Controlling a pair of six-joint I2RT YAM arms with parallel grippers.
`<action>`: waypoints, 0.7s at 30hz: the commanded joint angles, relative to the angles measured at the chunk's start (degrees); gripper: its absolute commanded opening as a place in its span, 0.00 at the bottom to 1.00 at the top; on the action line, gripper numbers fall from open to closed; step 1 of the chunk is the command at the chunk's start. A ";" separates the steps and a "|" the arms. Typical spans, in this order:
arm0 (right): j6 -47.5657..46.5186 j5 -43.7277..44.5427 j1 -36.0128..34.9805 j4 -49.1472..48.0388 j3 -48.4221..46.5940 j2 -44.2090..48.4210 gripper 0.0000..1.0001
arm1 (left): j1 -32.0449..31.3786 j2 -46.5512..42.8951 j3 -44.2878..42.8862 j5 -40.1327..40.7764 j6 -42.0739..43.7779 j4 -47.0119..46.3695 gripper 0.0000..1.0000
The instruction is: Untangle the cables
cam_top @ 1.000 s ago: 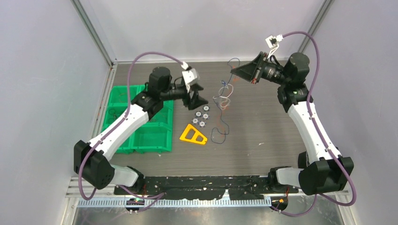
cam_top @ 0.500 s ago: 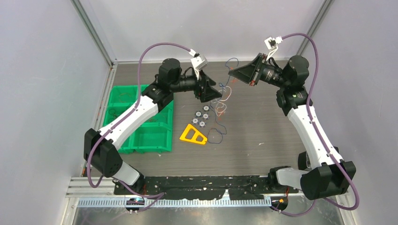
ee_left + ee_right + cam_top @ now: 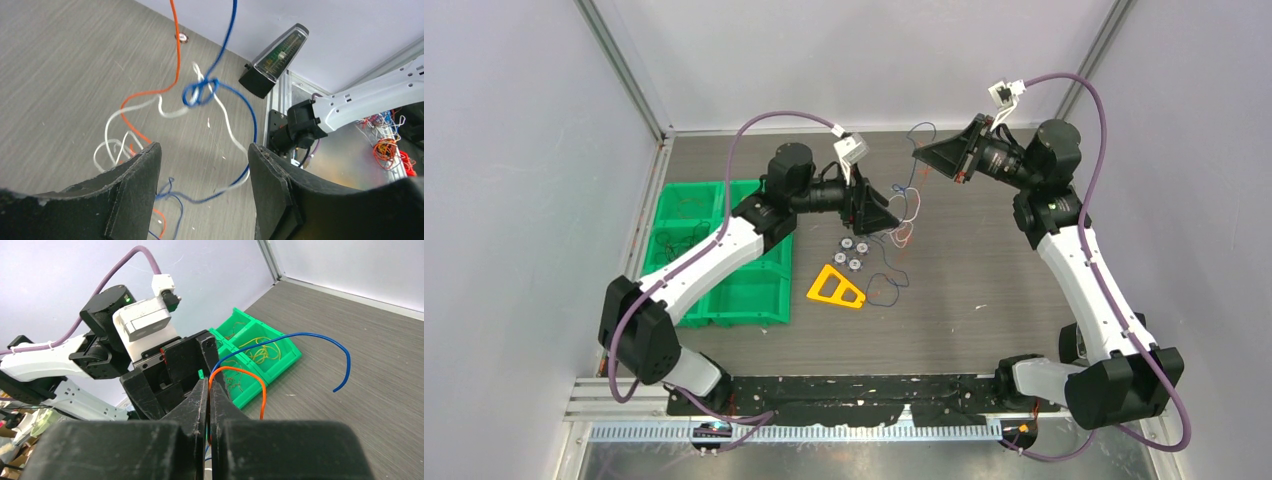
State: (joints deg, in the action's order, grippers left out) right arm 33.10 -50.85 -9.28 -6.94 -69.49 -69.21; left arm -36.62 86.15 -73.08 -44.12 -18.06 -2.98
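Note:
The cables [image 3: 902, 208] hang as a tangle of orange, blue and white strands from my right gripper [image 3: 917, 156], which is raised above the table's far middle. In the right wrist view that gripper [image 3: 209, 382] is shut on an orange cable [image 3: 252, 376] and a blue cable [image 3: 305, 336], both arching out of its tips. My left gripper [image 3: 894, 222] is open beside the lower part of the tangle. From the left wrist, a blue knot [image 3: 200, 93] ties into orange [image 3: 176, 50] and white [image 3: 114, 131] strands just beyond the open gripper [image 3: 205, 149]; nothing is pinched.
Green bins [image 3: 724, 262] holding thin wires stand at the left, under my left arm. A yellow triangular piece [image 3: 836, 288] and several small round parts [image 3: 854, 252] lie near the middle. A loose blue strand [image 3: 887, 286] trails on the table beside them.
My left arm has swung right and forward from over the round parts to the hanging tangle, staying open. My right gripper keeps its hold and has shifted slightly.

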 commanded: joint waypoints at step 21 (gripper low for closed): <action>-3.54 7.96 -3.04 -0.60 2.24 3.30 0.05 | 0.24 1.34 -3.43 -1.54 -7.93 -7.39 0.63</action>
State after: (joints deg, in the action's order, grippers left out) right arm 30.35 -44.56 -11.33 -5.50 -67.70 -67.99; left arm -35.70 84.99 -72.01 -45.87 -23.83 -7.44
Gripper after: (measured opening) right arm 0.071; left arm 0.641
